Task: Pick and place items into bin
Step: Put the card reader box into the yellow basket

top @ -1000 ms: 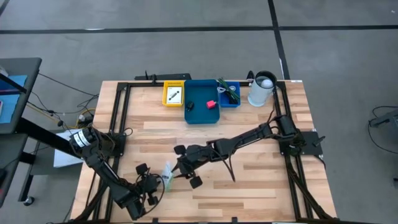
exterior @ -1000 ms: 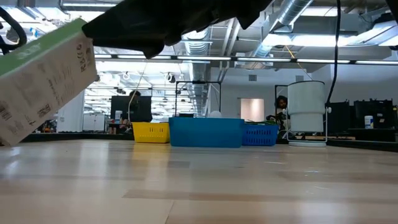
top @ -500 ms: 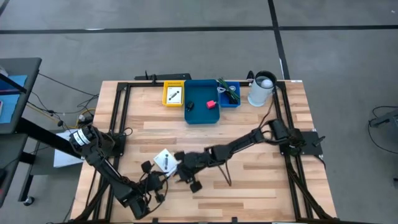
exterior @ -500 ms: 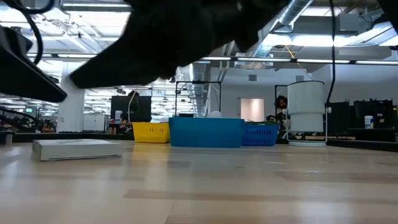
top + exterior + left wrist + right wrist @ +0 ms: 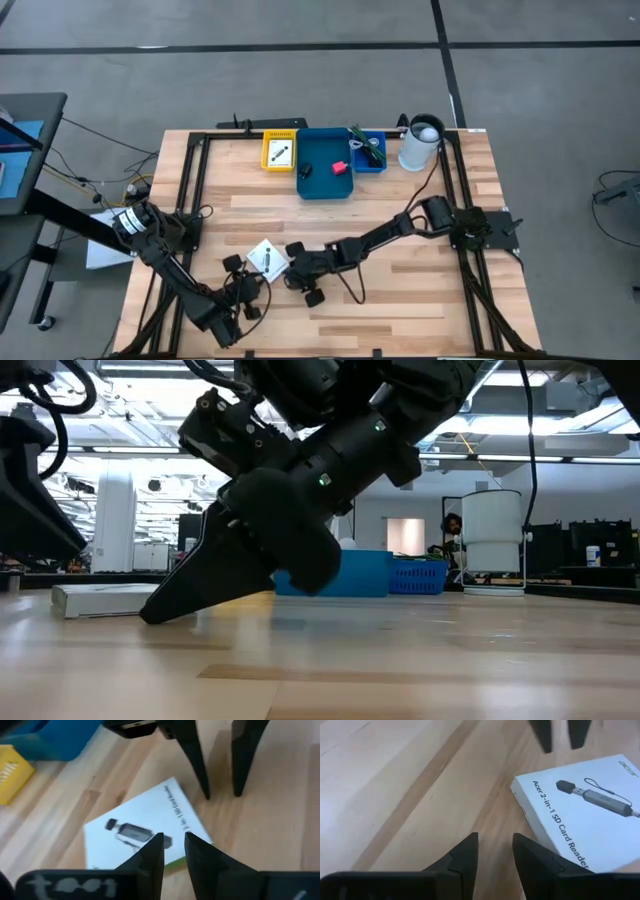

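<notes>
Tabletop (image 5: 420, 300) holds white card box (image 5: 266, 258) between both empty hands.

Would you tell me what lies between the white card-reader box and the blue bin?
Only bare wooden table lies between the white box and the blue bin, shown in the high view.

White printed card box (image 5: 266, 258) lies flat on my table; pink-red block (image 5: 340, 167) sits in blue bin (image 5: 325, 185).
</notes>
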Robot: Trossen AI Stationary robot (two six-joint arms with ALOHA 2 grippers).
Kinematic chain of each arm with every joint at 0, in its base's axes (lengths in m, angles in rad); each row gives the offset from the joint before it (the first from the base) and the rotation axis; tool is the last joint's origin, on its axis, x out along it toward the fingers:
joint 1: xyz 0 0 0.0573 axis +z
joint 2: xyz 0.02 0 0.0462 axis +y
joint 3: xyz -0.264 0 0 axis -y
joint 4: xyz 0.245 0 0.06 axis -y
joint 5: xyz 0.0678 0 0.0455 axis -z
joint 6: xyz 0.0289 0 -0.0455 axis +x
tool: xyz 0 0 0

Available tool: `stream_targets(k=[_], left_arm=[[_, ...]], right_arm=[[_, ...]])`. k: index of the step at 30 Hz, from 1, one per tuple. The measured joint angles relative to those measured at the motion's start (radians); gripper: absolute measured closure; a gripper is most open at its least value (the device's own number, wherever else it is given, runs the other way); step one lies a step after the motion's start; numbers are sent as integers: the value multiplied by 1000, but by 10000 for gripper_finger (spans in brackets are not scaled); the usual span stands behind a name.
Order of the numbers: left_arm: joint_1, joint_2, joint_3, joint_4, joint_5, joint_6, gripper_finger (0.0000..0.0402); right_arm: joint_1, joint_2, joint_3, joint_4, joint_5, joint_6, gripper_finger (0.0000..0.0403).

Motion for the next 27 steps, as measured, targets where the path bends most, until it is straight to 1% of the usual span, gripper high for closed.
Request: stream_targets(k=[3, 6, 10, 15, 20, 24, 27], left_arm=[[0, 1, 37, -95, 12, -17, 346], [0, 1, 80, -181, 13, -20, 362], [0, 1, 115, -253, 26, -20, 380], [0, 2, 116, -265, 31, -27, 390], [0, 2, 116, -280, 26, -33, 379], [1, 2, 116, -325, 24, -52, 357], [1, 2, 116, -350, 23, -65, 336]], right_arm=[[17, 0, 0, -2, 43, -32, 283], [45, -6, 0, -7, 140, -98, 283], [67, -7, 0, -13, 260, -155, 283], [58, -7, -1, -16, 301, -164, 283], [50, -8, -1, -21, 340, -165, 283], [50, -8, 0, -24, 380, -179, 283], [49, -8, 24, -67, 390, -190, 283]])
